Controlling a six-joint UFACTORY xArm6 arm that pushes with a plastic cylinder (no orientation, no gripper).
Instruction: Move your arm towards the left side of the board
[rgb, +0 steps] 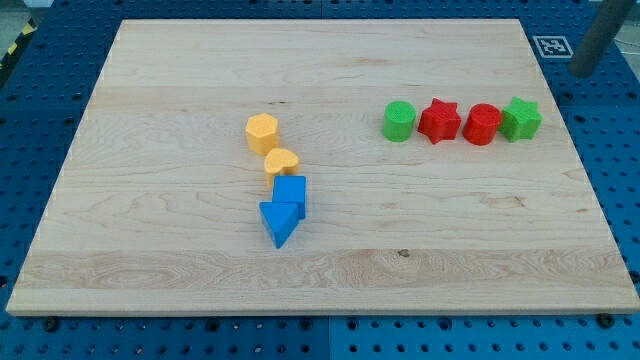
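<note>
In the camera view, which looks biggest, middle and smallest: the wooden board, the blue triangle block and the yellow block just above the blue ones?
1. The wooden board, by far the largest.
2. The blue triangle block.
3. The yellow block, slightly smaller, though it sits a bit farther up the view, so that ranking is unsure.
My tip does show.

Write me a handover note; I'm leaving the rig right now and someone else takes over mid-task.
My tip is visible: it ends the blurred dark rod at the view's top right corner, off the board, right of all blocks.
Centre cluster: yellow hexagon, yellow block, blue cube, blue triangle, running top to bottom.
Right row, left to right: green cylinder, red star, red cylinder, green star.
Done: nothing evident. Left: bring the arm to the board's left side.
</note>
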